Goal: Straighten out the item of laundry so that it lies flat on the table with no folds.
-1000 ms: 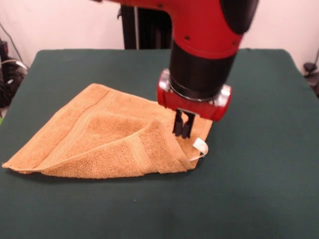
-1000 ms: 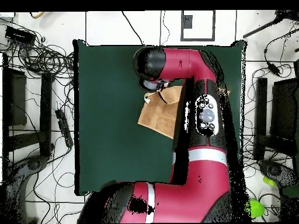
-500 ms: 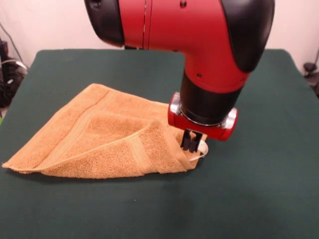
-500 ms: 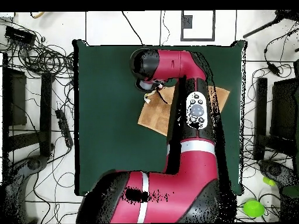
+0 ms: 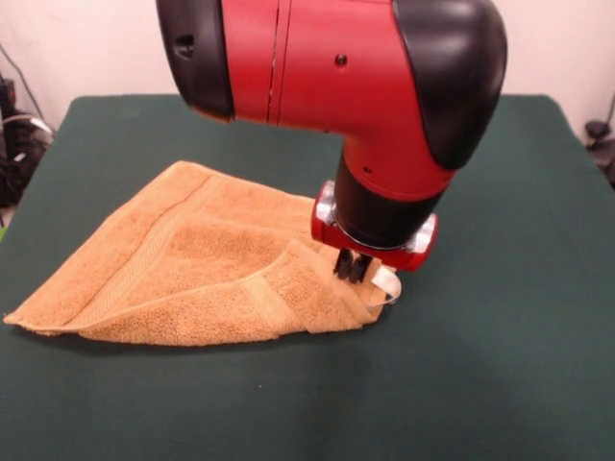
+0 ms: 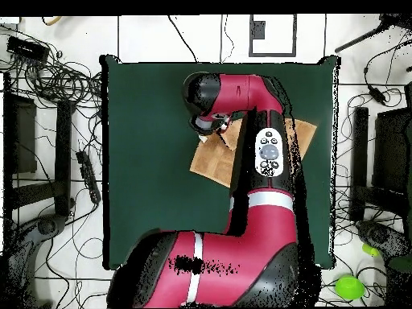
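The golden-orange towel [image 5: 192, 264] lies on the dark green table [image 5: 500, 317], folded over itself into a rough triangle, with a woven band across the top flap. Its white tag [image 5: 387, 282] sticks out at the right corner. My gripper [image 5: 352, 270] is down on that right corner, just left of the tag, with the fingers close together but not gripping the cloth, which bunches up under them. In the overhead view the arm [image 6: 241, 105] covers the gripper and most of the towel [image 6: 211, 163].
The red and black arm [image 5: 346, 86] hangs low over the middle of the table. Cables and equipment [image 6: 56, 88] lie on the floor around the table [image 6: 145, 201], beyond its edges.
The gripper has come down over the towel's right corner by the tag and moved slightly back toward my base. The cloth at that corner has bunched up a little.
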`<state>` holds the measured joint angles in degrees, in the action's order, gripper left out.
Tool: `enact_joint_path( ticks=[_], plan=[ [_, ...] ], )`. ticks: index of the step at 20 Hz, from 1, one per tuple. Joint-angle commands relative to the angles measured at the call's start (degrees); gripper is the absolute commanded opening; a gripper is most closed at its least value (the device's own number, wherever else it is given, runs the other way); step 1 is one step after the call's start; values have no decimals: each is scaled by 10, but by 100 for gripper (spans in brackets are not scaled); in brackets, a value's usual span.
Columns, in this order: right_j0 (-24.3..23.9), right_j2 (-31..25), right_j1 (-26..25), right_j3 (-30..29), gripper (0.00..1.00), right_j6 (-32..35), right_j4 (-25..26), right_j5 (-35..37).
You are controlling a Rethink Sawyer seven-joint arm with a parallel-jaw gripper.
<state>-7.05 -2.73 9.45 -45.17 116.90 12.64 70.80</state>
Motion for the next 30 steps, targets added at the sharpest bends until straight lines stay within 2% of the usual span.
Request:
enact_joint_path(
  ticks=[1, 7, 12, 16, 22, 27, 30],
  plan=[
    [29, -3, -20, 14, 0, 101, -18, 84],
    [26, -22, -13, -13, 0, 122, -65, 90],
    [35, -13, -1, -30, 0, 137, -83, 76],
    [39, 5, -1, -25, 0, 147, -77, 38],
    [37, 36, -11, -12, 0, 99, -37, 23],
    [31, 48, -44, 14, 0, 84, -18, -2],
    [25, 50, -57, 18, 0, 96, -22, -18]
  ],
)
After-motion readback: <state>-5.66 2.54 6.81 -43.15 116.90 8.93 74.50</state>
